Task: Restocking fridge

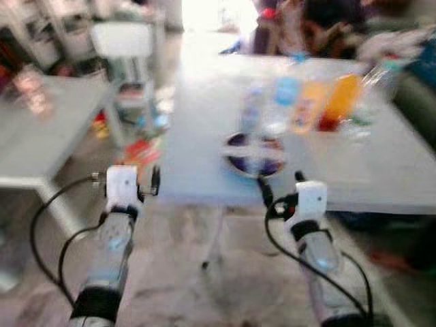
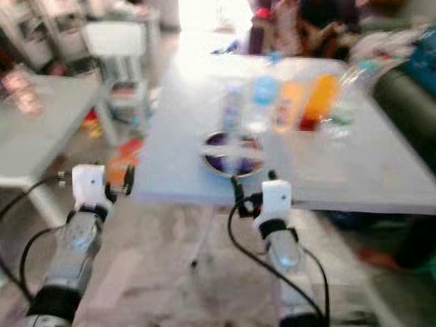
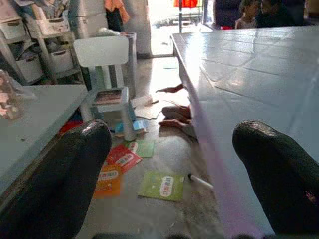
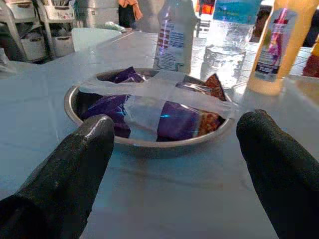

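Note:
A metal bowl (image 4: 149, 144) of purple snack packets under white tape sits near the front edge of the pale blue table (image 1: 381, 170). Behind the bowl stand a clear bottle with a label (image 4: 174, 35), a water bottle with a blue label (image 4: 229, 40) and an orange juice bottle (image 4: 274, 50); a second orange bottle (image 1: 340, 99) stands further right. My right gripper (image 4: 174, 164) is open, low over the table just in front of the bowl. At the table's front left corner my left gripper (image 3: 174, 169) is open, with one finger over the floor and one over the tabletop.
A second grey table (image 1: 41, 129) stands to the left, with a white child's chair (image 1: 126, 48) behind it. Coloured cards and papers (image 3: 144, 174) litter the floor between the tables. People sit beyond the table's far edge (image 1: 320, 20). Shelves with bins (image 3: 45, 45) line the far left.

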Tool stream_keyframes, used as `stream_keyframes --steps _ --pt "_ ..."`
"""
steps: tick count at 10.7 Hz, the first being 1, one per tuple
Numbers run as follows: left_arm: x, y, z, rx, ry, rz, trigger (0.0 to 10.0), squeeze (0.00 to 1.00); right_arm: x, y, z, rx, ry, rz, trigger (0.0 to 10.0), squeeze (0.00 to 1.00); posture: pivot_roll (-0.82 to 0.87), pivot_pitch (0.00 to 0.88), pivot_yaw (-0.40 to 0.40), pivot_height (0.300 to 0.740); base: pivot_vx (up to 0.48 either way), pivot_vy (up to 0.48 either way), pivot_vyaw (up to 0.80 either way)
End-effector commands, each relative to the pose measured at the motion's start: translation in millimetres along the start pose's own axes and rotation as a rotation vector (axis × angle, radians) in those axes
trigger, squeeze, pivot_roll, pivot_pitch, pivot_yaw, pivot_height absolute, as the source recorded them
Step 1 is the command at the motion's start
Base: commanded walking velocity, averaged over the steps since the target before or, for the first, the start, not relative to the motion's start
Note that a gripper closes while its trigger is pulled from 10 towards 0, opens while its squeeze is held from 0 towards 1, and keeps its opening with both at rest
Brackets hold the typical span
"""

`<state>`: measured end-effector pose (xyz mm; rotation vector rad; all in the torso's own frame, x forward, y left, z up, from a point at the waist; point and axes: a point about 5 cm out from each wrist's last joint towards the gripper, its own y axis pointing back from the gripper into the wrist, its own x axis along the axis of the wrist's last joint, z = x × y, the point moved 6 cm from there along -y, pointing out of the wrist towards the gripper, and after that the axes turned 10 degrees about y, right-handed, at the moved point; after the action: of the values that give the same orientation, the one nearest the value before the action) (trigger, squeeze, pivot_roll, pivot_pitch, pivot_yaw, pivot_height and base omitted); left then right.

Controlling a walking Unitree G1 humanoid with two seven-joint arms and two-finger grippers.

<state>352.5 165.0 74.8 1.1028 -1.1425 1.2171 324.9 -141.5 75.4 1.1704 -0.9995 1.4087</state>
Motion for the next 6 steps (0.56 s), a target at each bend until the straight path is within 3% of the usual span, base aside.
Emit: stream_keyframes --steps 1,2,5,6 --pt "2.2 -1.7 13.4 -0.037 0.003 0.004 10.0 0.00 -3.0 2.6 13.1 -0.030 0.018 -0.013 10.0 0.00 0.04 0.008 -0.044 0.740 0.000 0.472 0.00" --pt "3.7 -1.1 14.2 -0.044 -0.004 0.015 10.0 0.00 -3.4 2.6 12.6 -0.028 0.018 -0.015 10.0 0.00 0.04 0.008 -0.044 0.740 0.000 0.472 0.00" --pt "7.6 0.9 18.5 -0.079 -0.022 0.026 10.0 0.00 -3.0 3.3 8.9 -0.026 0.002 -0.014 10.0 0.00 0.04 0.017 -0.049 0.740 0.000 0.000 0.00" --pt "8.5 3.1 22.2 -0.114 -0.040 0.029 10.0 0.00 -5.9 5.7 15.0 -0.087 -0.088 -0.025 10.0 0.00 0.04 0.019 -0.050 0.740 0.000 0.000 0.00"
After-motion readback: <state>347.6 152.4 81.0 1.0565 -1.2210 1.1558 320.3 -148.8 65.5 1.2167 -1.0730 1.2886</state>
